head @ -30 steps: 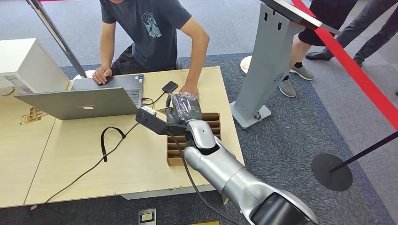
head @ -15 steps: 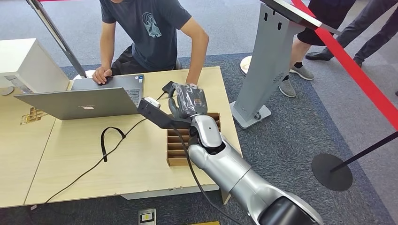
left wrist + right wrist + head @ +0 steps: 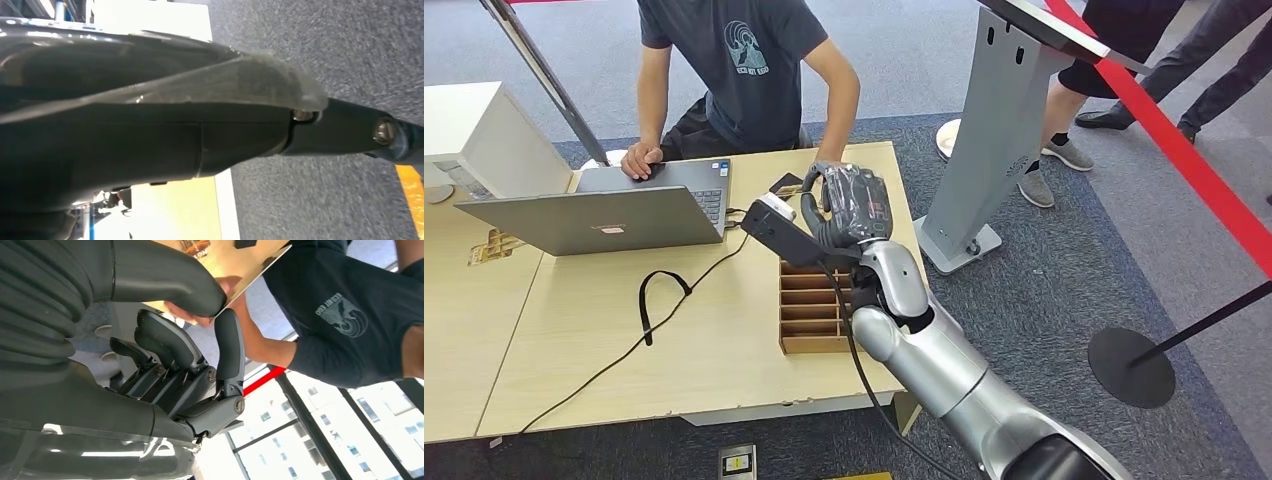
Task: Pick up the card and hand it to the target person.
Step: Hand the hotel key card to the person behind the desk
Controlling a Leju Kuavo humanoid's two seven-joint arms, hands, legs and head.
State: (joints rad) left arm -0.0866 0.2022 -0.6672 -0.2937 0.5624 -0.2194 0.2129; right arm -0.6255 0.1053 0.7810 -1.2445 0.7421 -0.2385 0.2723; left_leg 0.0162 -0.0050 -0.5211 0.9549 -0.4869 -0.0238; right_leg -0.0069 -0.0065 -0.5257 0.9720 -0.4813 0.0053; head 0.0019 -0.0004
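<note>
My right hand [image 3: 849, 205] has risen from the slotted wooden box [image 3: 816, 310] toward the seated person [image 3: 734, 70] and now sits mid-frame, above the desk's [image 3: 624, 350] far edge. In the right wrist view, thumb and one finger [image 3: 229, 345] pinch the tan card [image 3: 235, 260], whose far edge reaches the person's hand [image 3: 200, 315]. A laptop [image 3: 604, 215] lies at left. I cannot tell my left hand's state.
</note>
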